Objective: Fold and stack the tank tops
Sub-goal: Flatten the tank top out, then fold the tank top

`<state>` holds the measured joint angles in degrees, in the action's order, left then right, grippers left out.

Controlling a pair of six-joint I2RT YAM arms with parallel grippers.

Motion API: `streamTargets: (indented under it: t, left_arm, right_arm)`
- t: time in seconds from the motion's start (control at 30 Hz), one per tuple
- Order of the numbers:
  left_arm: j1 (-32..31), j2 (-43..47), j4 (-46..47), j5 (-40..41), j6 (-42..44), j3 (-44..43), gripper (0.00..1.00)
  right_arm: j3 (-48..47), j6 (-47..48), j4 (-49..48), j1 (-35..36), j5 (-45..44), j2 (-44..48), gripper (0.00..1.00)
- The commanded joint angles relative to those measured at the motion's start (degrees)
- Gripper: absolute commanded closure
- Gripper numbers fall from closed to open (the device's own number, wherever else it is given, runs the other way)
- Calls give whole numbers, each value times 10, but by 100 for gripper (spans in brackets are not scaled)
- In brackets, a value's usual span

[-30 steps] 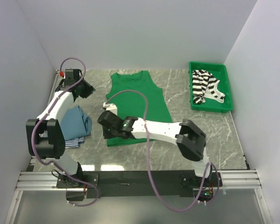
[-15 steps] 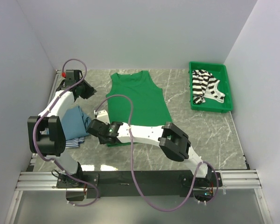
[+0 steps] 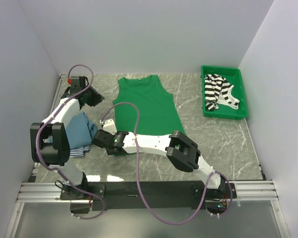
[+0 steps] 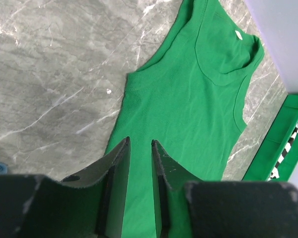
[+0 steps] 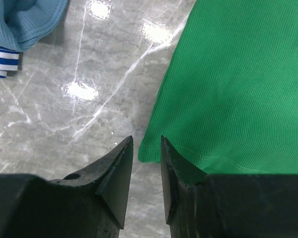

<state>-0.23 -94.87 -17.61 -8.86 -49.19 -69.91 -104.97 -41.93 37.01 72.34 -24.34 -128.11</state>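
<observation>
Risk of missed pinch: my right gripper (image 5: 146, 143), jaws narrowly apart and empty, hovers at the hem corner of the green tank top (image 5: 228, 84) lying flat on the table (image 5: 64, 124), so closing may catch one layer only.

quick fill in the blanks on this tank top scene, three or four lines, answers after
The tank top spread flat on the table is plain ____.
The bunched top in the bin is black and white ____.
In the top view, the folded blue top lies to the ____ of the spread one.
The gripper at the spread top's hem corner belongs to the ____ arm.
Missing words: green; striped; left; right
</observation>
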Motion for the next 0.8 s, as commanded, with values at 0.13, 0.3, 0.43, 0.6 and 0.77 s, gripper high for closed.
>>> streamTargets:
  t: [0.13, 0.3, 0.43, 0.6, 0.77]
  left_arm:
    - [1, -15, 35, -16, -6, 14, 71]
    - [1, -16, 40, -16, -7, 22, 72]
    - [1, -10, 49, -17, -13, 42, 72]
    - [-3, 14, 89, -26, -31, 107, 71]
    - [-21, 33, 156, -41, -63, 183, 66]
  right_arm:
    - [0, -4, -19, 7, 3, -19, 64]
    - [4, -3, -22, 8, 11, -33, 65]
    - [19, -3, -33, 8, 23, -28, 91]
    - [135, 4, -80, 8, 53, 51, 100]
    - [262, 12, -155, 7, 105, 174, 100]
